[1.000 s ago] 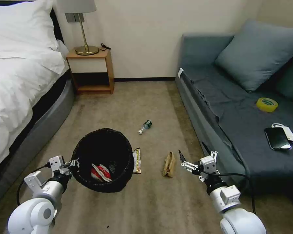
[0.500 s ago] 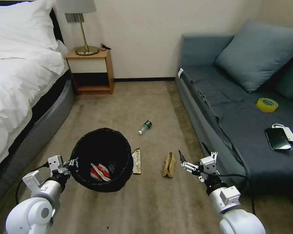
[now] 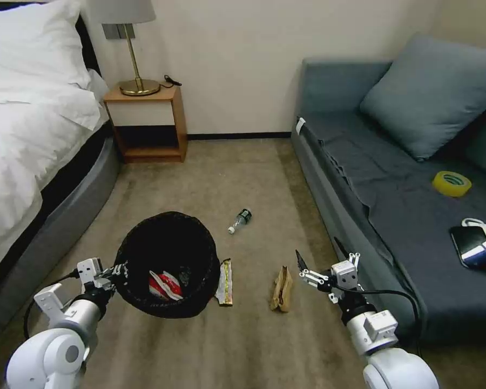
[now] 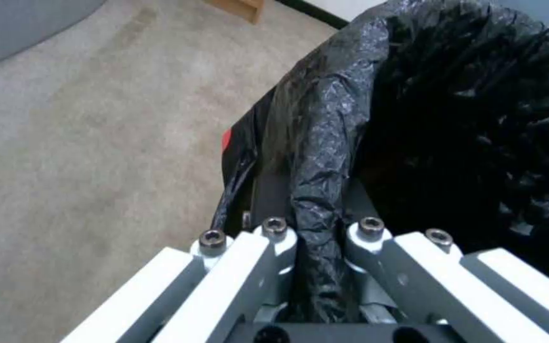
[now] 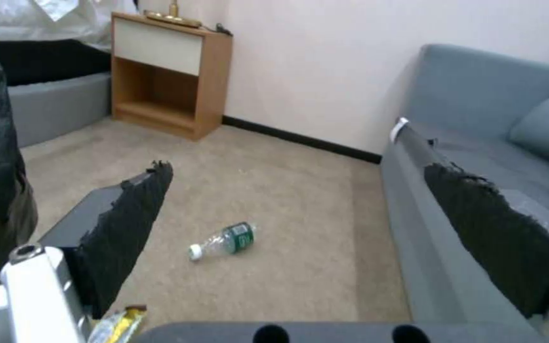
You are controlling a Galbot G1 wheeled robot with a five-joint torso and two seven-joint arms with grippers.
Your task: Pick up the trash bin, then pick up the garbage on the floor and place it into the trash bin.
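Observation:
The black bag-lined trash bin (image 3: 167,246) hangs at my left gripper (image 3: 116,272), which is shut on its near rim. In the left wrist view the left gripper (image 4: 318,228) pinches the folded bag edge of the trash bin (image 4: 452,119). A red-and-white packet (image 3: 164,285) lies inside. On the carpet are a gold wrapper (image 3: 225,274) just right of the bin, a brown paper bag (image 3: 281,289) and a small bottle (image 3: 239,220) farther off. My right gripper (image 3: 318,254) is open, right of the paper bag. Past the right gripper (image 5: 297,167) I see the bottle (image 5: 222,239) and the wrapper (image 5: 119,324).
A bed (image 3: 32,140) runs along the left, with a wooden nightstand (image 3: 146,124) and lamp by the wall. A grey sofa (image 3: 394,183) lines the right, carrying a yellow tape roll (image 3: 451,183) and a black phone (image 3: 472,246). Open carpet lies between them.
The whole picture has shifted, so the camera moved. The floor items sit a little lower in view. The bin stays in the left gripper, and the right gripper stays open.

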